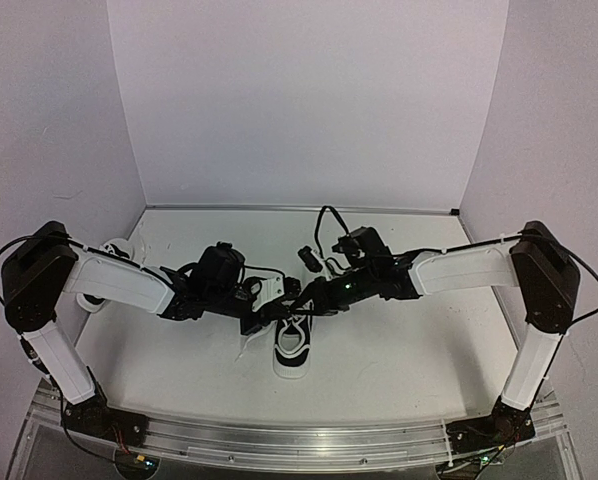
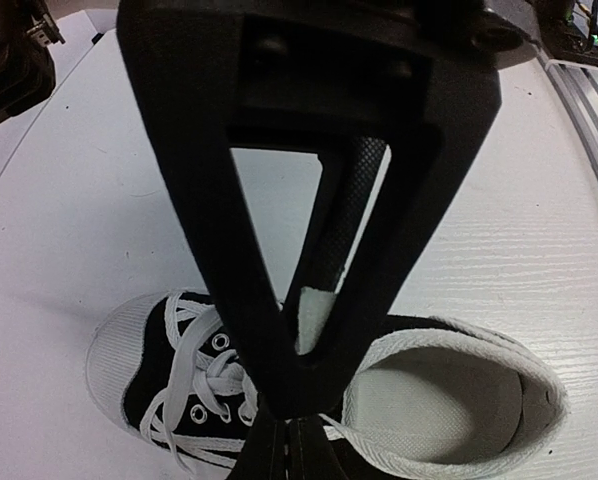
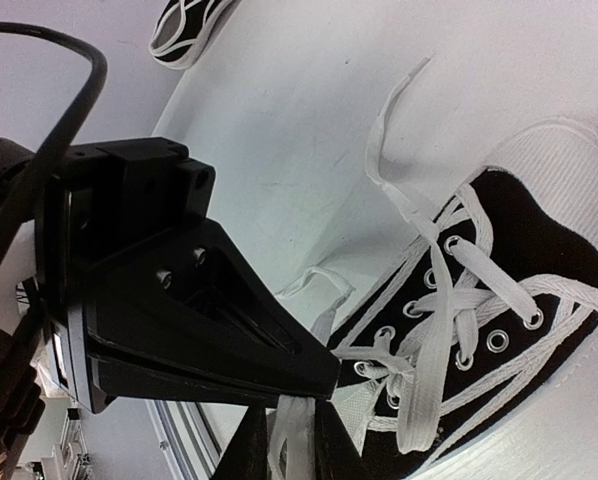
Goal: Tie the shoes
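Shoe point(image 1: 291, 350) lay just under both arms, long way near to far. Right gripper point(image 3: 317, 385) pinched lace point(image 3: 289, 435); left gripper point(image 2: 287, 398) looked shut on lace too. Both equally near.

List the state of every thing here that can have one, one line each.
Left gripper: fingers shut on a white lace.
Right gripper: fingers shut on a white lace.
Near shoe: upright, laced, not tied, one lace end loose on the table.
Far shoe: mostly hidden; lacing cannot be told.
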Motion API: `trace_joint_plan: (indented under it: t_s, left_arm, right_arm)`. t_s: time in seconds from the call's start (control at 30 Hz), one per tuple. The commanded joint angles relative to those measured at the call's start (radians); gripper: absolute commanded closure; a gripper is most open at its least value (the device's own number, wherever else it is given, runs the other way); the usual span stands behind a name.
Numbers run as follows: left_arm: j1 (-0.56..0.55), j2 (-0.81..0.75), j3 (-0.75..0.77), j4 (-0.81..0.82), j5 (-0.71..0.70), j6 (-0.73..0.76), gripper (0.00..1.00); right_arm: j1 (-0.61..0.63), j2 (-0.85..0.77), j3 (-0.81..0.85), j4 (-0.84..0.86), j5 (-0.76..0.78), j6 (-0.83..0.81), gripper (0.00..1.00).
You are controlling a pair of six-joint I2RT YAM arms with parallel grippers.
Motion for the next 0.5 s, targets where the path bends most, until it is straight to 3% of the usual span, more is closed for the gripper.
trace_joint_plan:
  t_s: [0.0, 0.1, 0.33, 0.47]
  left_arm:
    - [0.002, -0.001, 0.043, 0.001, 0.004, 0.007, 1.0]
    - [0.002, -0.003, 0.045, -0.005, -0.007, 0.002, 0.98]
    - [0.085, -0.076, 0.034, -0.029, -0.071, -0.185, 0.58]
    - [0.159, -0.122, 0.037, -0.067, -0.12, -0.34, 0.49]
  right_arm:
    - [0.01, 0.02, 0.048, 0.001, 0.004, -0.011, 0.92]
    - [0.01, 0.02, 0.049, 0.001, 0.002, -0.01, 1.0]
    - [0.011, -0.01, 0.04, -0.008, 0.025, -0.004, 1.0]
    - [0.011, -0.009, 0.042, -0.017, 0.032, -0.007, 1.0]
